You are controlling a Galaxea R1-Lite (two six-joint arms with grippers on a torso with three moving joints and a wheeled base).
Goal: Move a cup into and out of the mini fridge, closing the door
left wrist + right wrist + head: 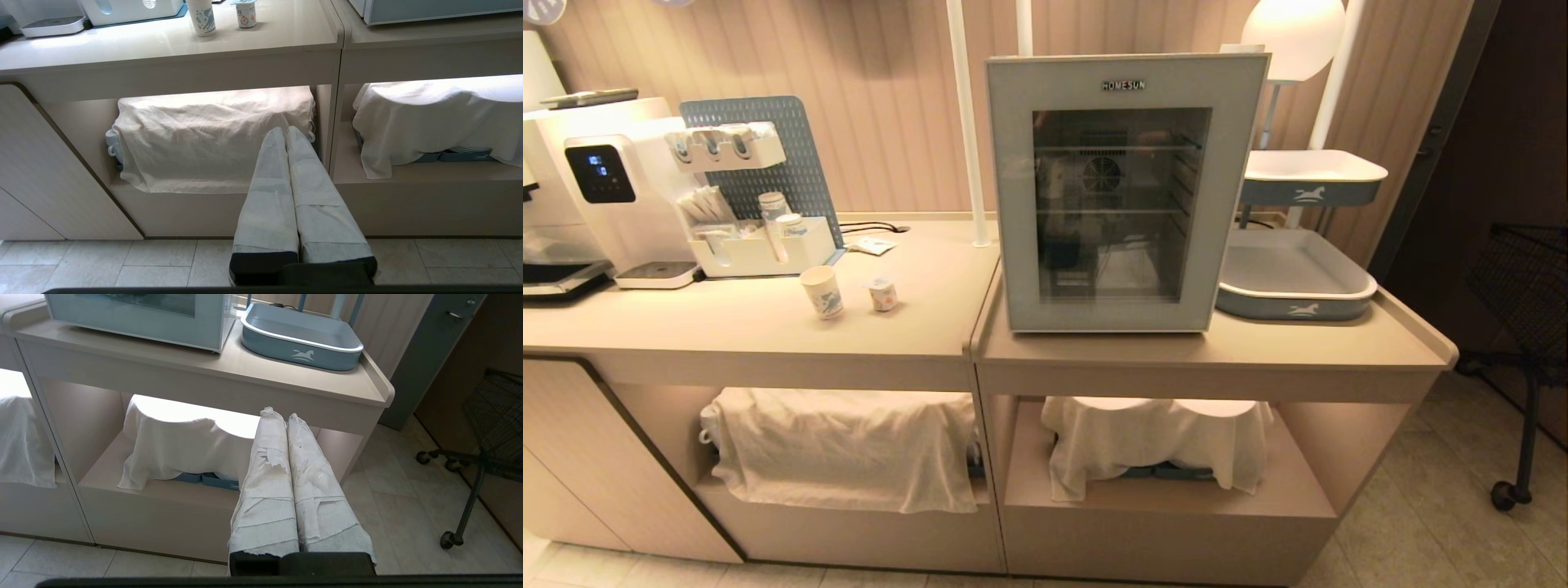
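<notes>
The cup (822, 291), white paper with a blue print, stands on the left counter; it shows too in the left wrist view as the cup (203, 18). The mini fridge (1125, 189) stands on the right counter with its door (1017, 196) shut, wire shelves and a round fan behind the glass. Its lower front edge shows as the mini fridge (135, 318). My left gripper (285, 130) is shut and empty, low in front of the left shelf. My right gripper (281, 415) is shut and empty, low before the right shelf. Neither arm appears in the head view.
A tiny foil-lidded tub (883, 295) stands right of the cup. A water dispenser (609, 196) and an organiser rack (756, 208) fill the back left. A grey-blue tray (1294, 278) sits right of the fridge. White cloths (845, 445) cover the lower shelves. A wheeled wire cart (1523, 327) stands at the right.
</notes>
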